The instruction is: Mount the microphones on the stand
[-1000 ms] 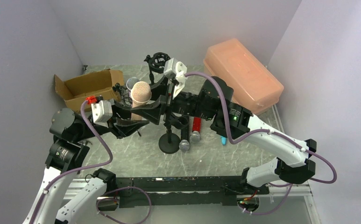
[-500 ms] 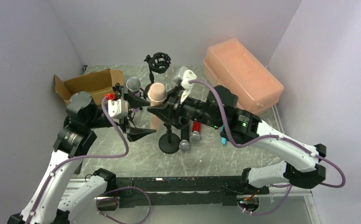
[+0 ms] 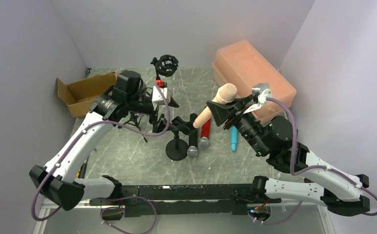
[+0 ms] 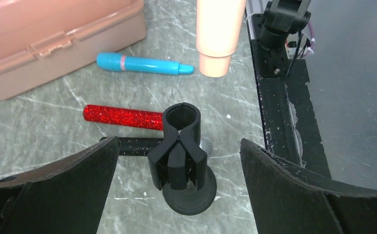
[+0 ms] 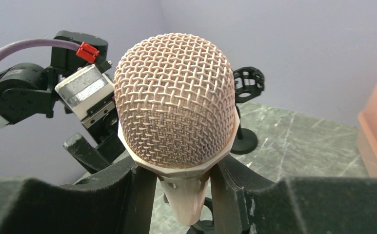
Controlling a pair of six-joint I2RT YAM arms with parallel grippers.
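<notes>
The peach-beige microphone (image 3: 215,105) hangs tilted above the table, and my right gripper (image 3: 221,113) is shut on it just below its mesh head (image 5: 176,102). The right gripper (image 5: 184,187) has a finger on each side of the neck. My left gripper (image 3: 176,119) is open over the black stand (image 3: 176,151). In the left wrist view the stand's empty clip (image 4: 181,141) sits between the wide jaws of the left gripper (image 4: 179,146), untouched. The red microphone (image 4: 123,116), a black one and a light blue marker lie on the table.
A peach plastic box (image 3: 252,80) sits at the back right and an open cardboard box (image 3: 91,90) at the back left. A second stand with a round shock mount (image 3: 164,66) is at the back. The arms' base rail (image 3: 186,192) runs along the near edge.
The left gripper let go of the peach microphone, opened wide and swung over the stand. The right gripper closed on the microphone and carried it to the right.
</notes>
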